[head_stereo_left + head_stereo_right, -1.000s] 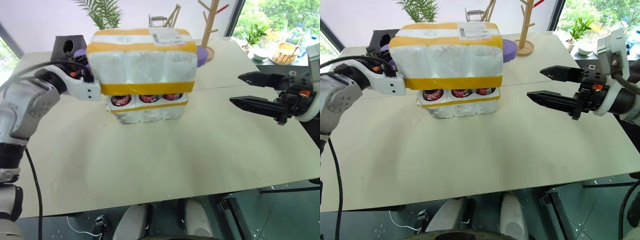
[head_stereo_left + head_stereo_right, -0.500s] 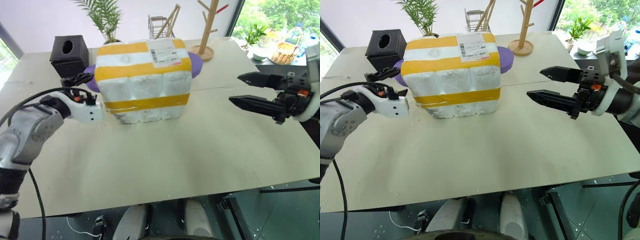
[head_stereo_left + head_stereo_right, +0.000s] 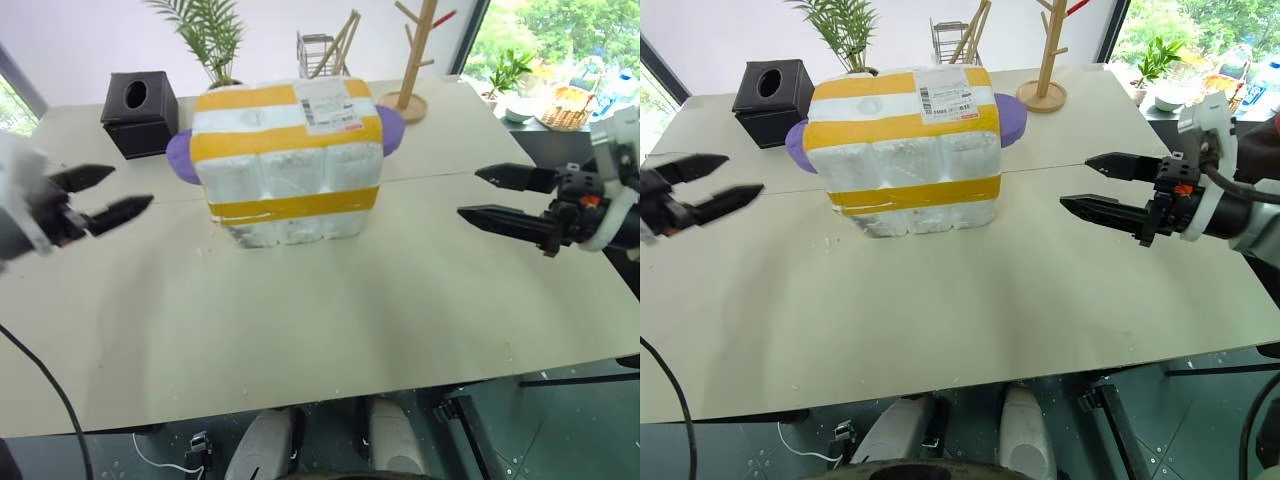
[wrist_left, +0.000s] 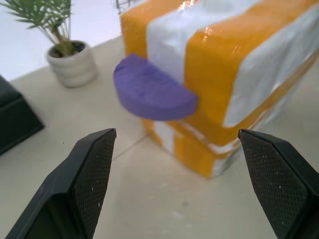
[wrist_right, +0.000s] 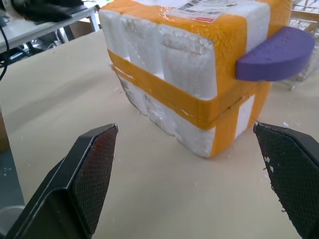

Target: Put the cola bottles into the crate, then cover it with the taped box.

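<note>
Left pincer (image 3: 118, 193) hovers over the left side of the counter (image 3: 330, 320), fingers spread apart, nothing between them, well clear of the taped box (image 3: 288, 160). Right pincer (image 3: 1088, 183) hovers over the right side of the counter, fingers likewise wide apart and empty, pointing toward the box with a clear gap to it.

Taped box stands upright on the counter between the two pincers — wide yellow bands round it, white shipping label (image 3: 328, 105) on top. A thin yellow band at its foot probably belongs to the crate (image 5: 219, 134) beneath; the seam is hard to read.

A purple foam piece (image 4: 152, 92) shows at both sides of the box. Farther back — black tissue box (image 3: 140, 98), potted plant (image 3: 212, 35), wooden rack (image 3: 415, 60).
</note>
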Robot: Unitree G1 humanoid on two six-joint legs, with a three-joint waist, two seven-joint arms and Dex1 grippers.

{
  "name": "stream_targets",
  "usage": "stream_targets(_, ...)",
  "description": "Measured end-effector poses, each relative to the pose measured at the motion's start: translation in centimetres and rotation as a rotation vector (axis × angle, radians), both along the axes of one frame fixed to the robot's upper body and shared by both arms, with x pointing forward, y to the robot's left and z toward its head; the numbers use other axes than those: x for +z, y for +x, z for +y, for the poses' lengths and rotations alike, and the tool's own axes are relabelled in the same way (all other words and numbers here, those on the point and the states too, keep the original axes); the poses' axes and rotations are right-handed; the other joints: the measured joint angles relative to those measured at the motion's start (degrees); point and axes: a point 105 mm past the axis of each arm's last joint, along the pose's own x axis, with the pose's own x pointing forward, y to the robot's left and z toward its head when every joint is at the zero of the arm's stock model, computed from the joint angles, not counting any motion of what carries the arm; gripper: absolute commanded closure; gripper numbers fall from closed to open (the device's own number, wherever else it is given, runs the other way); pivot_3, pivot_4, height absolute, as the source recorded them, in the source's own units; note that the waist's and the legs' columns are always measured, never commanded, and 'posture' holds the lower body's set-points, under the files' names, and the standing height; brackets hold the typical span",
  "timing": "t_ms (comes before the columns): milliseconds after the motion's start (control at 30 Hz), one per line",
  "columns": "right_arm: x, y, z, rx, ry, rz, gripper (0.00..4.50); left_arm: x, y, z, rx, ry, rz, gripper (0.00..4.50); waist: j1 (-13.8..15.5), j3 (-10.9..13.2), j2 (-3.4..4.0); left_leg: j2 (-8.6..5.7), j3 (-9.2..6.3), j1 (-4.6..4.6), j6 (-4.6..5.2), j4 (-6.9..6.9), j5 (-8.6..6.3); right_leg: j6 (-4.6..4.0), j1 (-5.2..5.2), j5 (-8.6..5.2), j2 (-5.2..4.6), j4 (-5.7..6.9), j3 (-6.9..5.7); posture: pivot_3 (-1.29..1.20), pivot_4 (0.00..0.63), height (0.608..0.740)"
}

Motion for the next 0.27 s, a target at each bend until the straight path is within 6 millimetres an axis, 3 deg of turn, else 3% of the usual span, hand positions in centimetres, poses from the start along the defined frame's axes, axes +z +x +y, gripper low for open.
stream_targets(100,-0.1,0.5,0.0,0.010,-0.006,-0.002,0.00,1.1,-1.6,-0.7,-0.127,-0.015,0.072,0.40,-0.4,0.0,0.02,-0.01,0.01,0.00,-0.14,-0.03,0.03,-0.01,0.01,-0.01,-0.03,-0.05,0.01,0.00,0.150,0.740)
stream_targets(267,-0.2,0.9,0.4,0.035,-0.009,0.004,0.00,1.7,-1.5,-1.1,-0.174,0.010,0.081,0.40,-0.8,0.0,0.03,0.02,0.00,0.00,-0.12,-0.04,-0.01,-0.02,-0.02,-0.01,-0.02,-0.06,0.04,0.00,0.150,0.740)
